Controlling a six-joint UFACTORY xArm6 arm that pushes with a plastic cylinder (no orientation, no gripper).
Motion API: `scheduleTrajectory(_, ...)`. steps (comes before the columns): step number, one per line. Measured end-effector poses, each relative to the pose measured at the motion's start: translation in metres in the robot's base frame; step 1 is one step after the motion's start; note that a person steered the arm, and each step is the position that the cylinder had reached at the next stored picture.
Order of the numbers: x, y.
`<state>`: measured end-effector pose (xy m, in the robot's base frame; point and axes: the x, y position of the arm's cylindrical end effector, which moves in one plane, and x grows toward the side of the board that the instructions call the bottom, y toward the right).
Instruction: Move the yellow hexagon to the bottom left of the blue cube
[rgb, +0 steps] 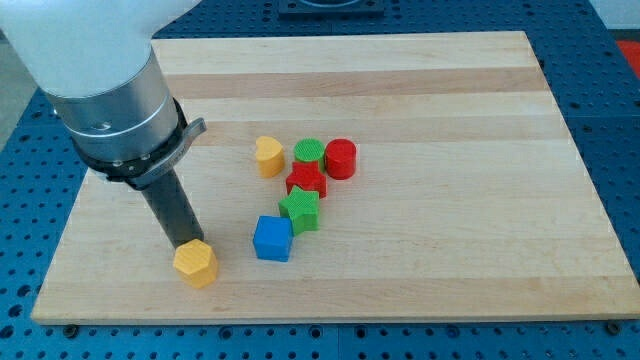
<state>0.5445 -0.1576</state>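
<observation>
Rod tip (185, 244) touches the far-left edge of the yellow hexagon (195, 264), which sits near the counter's (450, 270) near-left corner. Just right of it, a little farther back and apart from it, lies the blue cube (273, 238). A green star (300, 209) touches the cube's far-right corner, with a red star (306, 181) right behind it. Beyond those stand a green cylinder (309, 152) and a red cylinder (341, 158) side by side, and a yellow heart (268, 156) to their left. No claw is fitted, only the rod; no containers appear.
</observation>
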Motion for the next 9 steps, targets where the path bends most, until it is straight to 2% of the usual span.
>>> scheduleTrajectory(4, -0.005, -0.05)
scheduleTrajectory(5, -0.001, -0.085)
scheduleTrajectory(6, 0.014, -0.093)
scheduleTrajectory(9, 0.029, -0.052)
